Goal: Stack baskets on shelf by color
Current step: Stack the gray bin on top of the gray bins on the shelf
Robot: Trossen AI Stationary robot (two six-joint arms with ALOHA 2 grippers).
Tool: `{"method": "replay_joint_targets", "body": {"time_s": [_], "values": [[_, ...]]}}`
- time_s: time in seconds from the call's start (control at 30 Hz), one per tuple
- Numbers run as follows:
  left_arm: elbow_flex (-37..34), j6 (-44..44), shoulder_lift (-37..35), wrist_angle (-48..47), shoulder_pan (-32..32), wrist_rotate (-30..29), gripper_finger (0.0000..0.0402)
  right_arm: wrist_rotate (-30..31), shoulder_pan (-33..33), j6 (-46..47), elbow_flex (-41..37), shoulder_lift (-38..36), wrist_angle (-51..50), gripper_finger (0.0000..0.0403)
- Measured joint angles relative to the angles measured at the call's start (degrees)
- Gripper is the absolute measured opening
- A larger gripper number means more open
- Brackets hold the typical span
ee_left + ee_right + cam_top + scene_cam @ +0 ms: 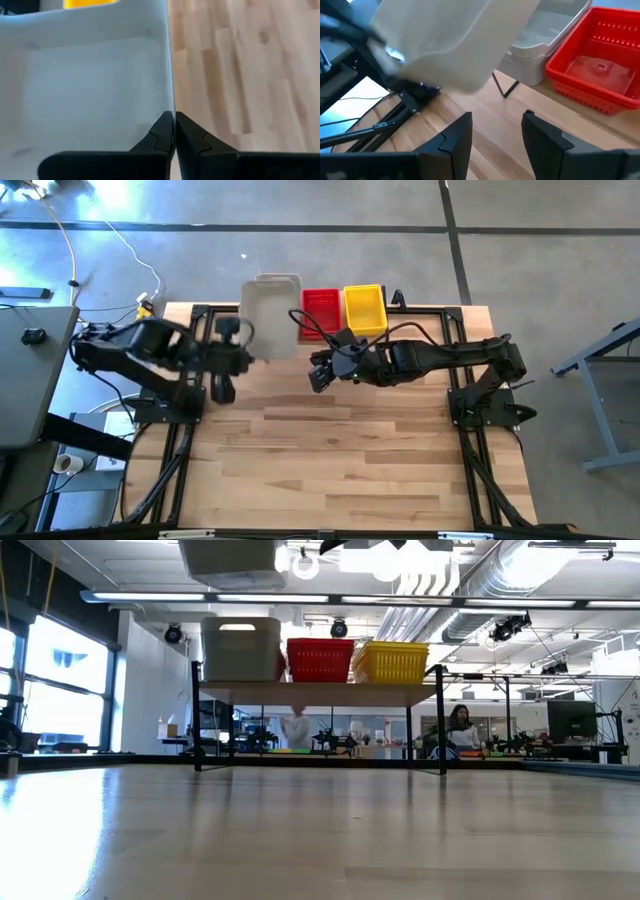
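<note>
My left gripper (246, 358) is shut on a pale grey basket (268, 325), held in the air left of the table's middle; its underside shows at the top of the low view (232, 560). The shelf (320, 692) stands at the far edge. On it sit a grey basket (240, 650), a red mesh basket (320, 660) and a yellow basket (392, 662), side by side on their bottoms. My right gripper (497, 131) hovers open over the table's middle (320, 375), right of the held basket (450, 45), touching nothing. My left gripper pinches one upright wall of the grey basket at its rim (171, 107), with one finger (160, 132) inside the basket and the other outside. The fingers come slanting down from the table's left and lie along the wall. The basket is lifted clear of the table.
Black frame rails (170, 450) run along both sides of the wooden tabletop (340, 470). The near half of the table is bare wood. People and desks show in the room beyond the shelf (460, 725).
</note>
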Motion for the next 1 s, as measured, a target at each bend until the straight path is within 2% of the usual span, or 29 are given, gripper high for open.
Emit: {"method": "replay_joint_targets", "body": {"time_s": [0.27,0.63,0.83,1.0], "values": [[1.84,13.03,-1.04,0.78,14.69,5.69,0.0000,0.00,-1.72,-3.22,0.00,0.00,0.02,0.0154],[2.56,29.13,-0.95,4.54,34.07,21.86,0.0000,-1.61,-6.26,-8.08,0.00,0.00,0.17,0.0154],[2.56,33.33,0.68,4.56,40.26,26.75,0.0000,-4.34,-8.85,-9.38,0.00,0.00,0.17,0.0154],[2.56,33.92,1.99,4.58,42.69,29.77,0.0000,-5.81,-10.56,-9.59,0.00,0.00,0.17,0.0154]]}}
